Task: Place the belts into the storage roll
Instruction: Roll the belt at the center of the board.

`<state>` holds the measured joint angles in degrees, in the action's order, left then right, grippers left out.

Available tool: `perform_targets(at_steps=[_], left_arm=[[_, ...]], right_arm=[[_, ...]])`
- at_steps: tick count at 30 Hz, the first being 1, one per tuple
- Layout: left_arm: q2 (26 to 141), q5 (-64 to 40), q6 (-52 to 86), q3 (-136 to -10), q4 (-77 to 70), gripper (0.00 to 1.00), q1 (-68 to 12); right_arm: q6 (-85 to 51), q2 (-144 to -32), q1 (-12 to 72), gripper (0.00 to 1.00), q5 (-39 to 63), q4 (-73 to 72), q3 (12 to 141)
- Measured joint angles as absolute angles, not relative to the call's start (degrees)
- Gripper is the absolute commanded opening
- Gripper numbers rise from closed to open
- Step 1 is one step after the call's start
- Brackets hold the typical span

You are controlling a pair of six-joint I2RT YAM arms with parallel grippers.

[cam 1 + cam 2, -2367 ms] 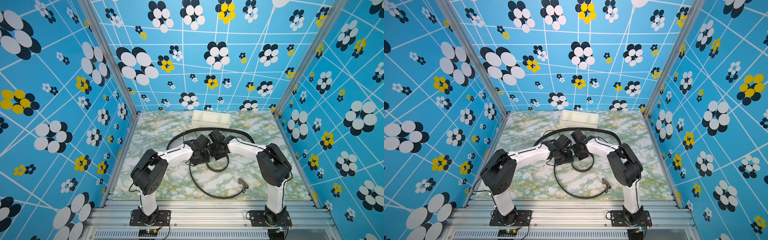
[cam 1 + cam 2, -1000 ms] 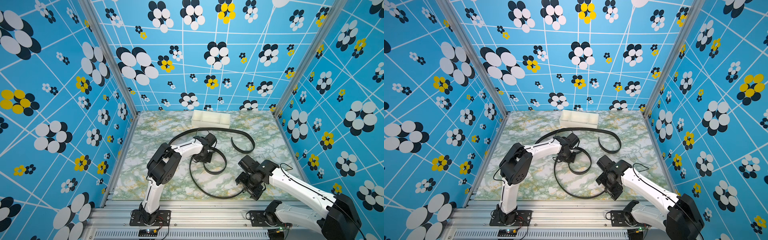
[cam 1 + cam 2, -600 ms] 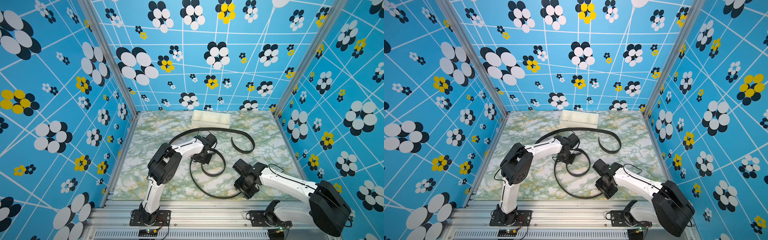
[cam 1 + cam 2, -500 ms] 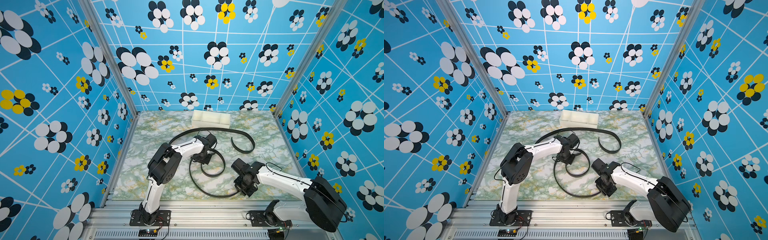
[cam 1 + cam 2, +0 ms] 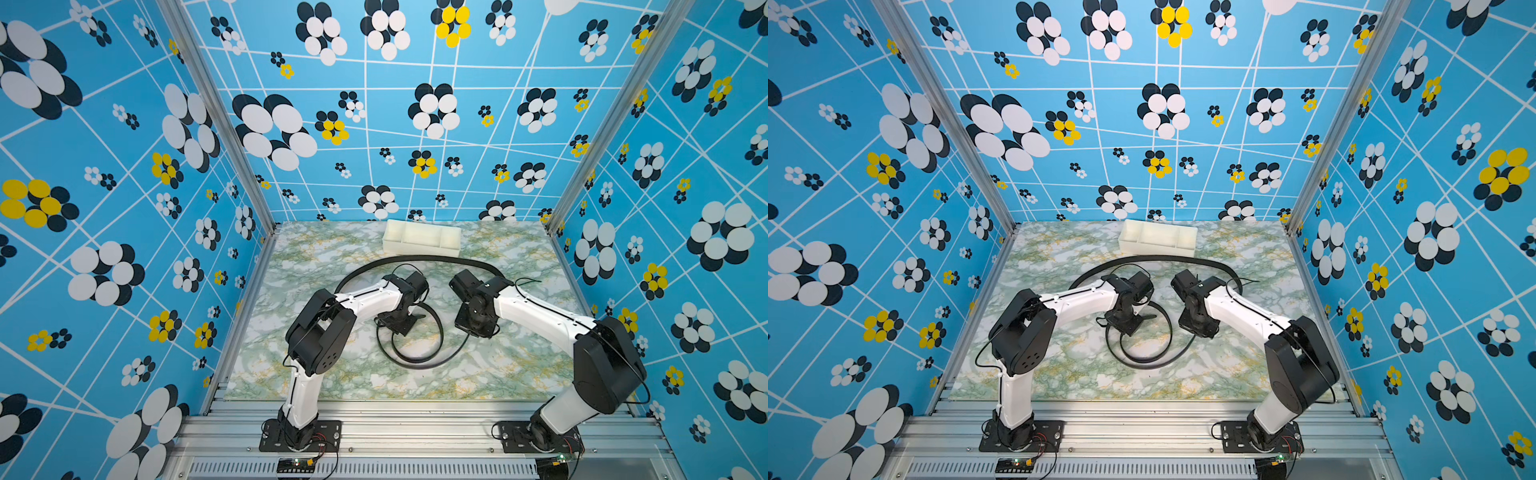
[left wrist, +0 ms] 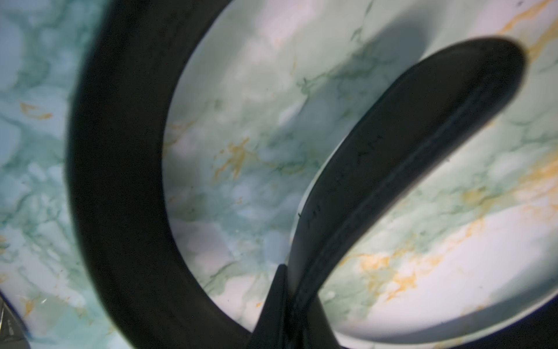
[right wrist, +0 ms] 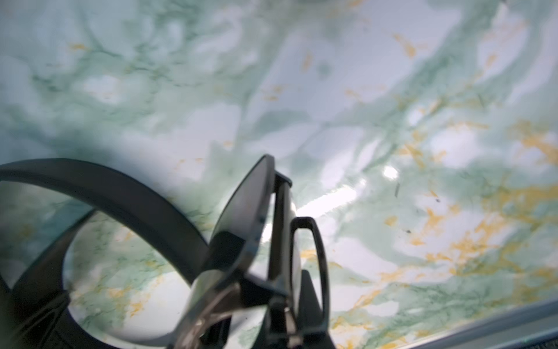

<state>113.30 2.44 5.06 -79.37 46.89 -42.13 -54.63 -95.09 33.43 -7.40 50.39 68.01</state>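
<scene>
Claws on both arms point down over the green-veined surface (image 5: pixel 519 365), close to each other, and both are pinched shut. The left claw (image 5: pixel 400 325) grips the black belt (image 6: pixel 120 181) a little way back from its rounded tip (image 6: pixel 483 75). Its wrist view shows the strap rising from between the closed fingers (image 6: pixel 268 320), while another stretch curves round on edge just beside them. The right claw (image 5: pixel 476 328) is clamped on the belt at the buckle (image 7: pixel 280 229) (the metal frame stands right between its fingers in that wrist view), and the band sweeps off in a loop to one side.

In both top views the belt lies in loose loops on the surface, between the two claws and on the side nearer the arm bases. A further run of black strap (image 5: pixel 415 257) arcs across the surface beyond both claws. Whether it is the same belt or a second one I cannot tell, since the arms cover its ends.

The off-white tray (image 5: pixel 419 248), split by dividers into compartments, sits farther out than that arc, by the back wall and well apart from either claw. The belt lies wholly outside it.
</scene>
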Motion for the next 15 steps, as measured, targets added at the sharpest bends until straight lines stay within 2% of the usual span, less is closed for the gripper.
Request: perform_targets(at_steps=[8,10,12,15], left_arm=[[107.87,1.52,4.64,-70.91,45.23,0.1,-42.17],[107.28,1.32,4.67,-69.82,44.75,0.1,-42.28],[107.13,1.13,4.69,-69.14,44.14,0.11,-42.44],[106.98,1.08,5.1,-68.77,43.66,0.11,-42.48]], right_arm=[[-39.29,-109.84,33.43,0.01,-5.67,45.6,83.0],[-36.93,-114.32,33.43,0.11,-4.21,44.56,88.33],[-34.76,-119.0,33.41,0.26,-2.22,43.64,94.41],[-32.8,-124.73,33.28,0.34,0.69,42.48,102.5]])
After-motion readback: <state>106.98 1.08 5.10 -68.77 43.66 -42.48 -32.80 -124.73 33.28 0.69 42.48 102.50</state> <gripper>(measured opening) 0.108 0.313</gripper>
